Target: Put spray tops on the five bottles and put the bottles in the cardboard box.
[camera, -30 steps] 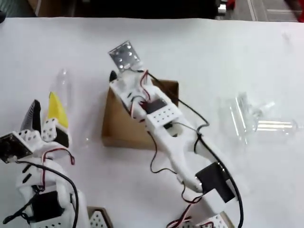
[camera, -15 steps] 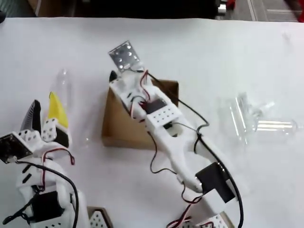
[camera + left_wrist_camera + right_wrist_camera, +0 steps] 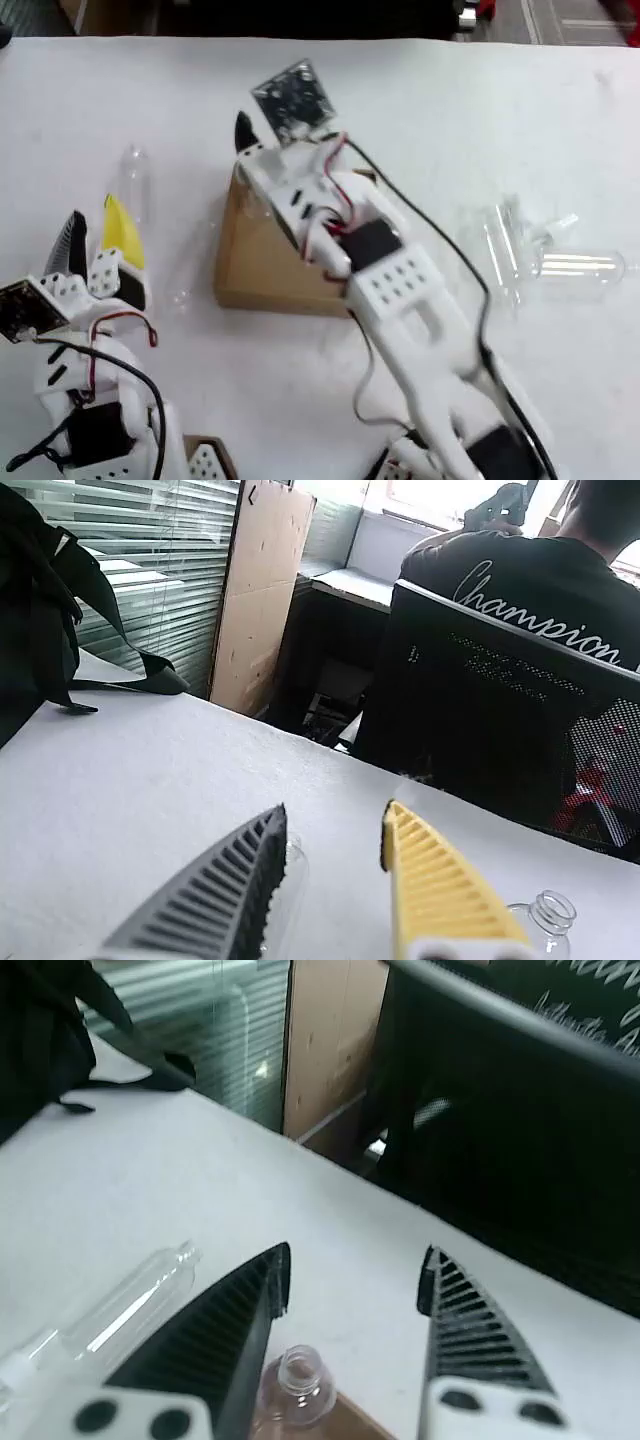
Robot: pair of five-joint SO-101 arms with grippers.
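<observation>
The open cardboard box (image 3: 262,268) sits mid-table, with my right arm stretched over it. The right gripper (image 3: 258,135) hangs open above the box's far left corner, holding nothing. In the right wrist view, the neck of a clear bottle (image 3: 296,1380) stands at the box edge (image 3: 345,1422) below the open right gripper (image 3: 356,1260). Another clear bottle (image 3: 135,175) lies on the table to the left, just beyond my open left gripper (image 3: 92,208). Seen from the left wrist, that gripper (image 3: 335,815) has a grey and a yellow finger over a bottle (image 3: 292,875).
Several clear bottles (image 3: 545,258) lie in a cluster at the right of the white table. A second bottle neck (image 3: 550,915) shows in the left wrist view. A long clear bottle (image 3: 130,1300) lies left of the box. A chair stands behind the far edge.
My right arm has lifted and swung, its wrist turning and its gripper moving a little toward the table's far side. The left arm has stayed still.
</observation>
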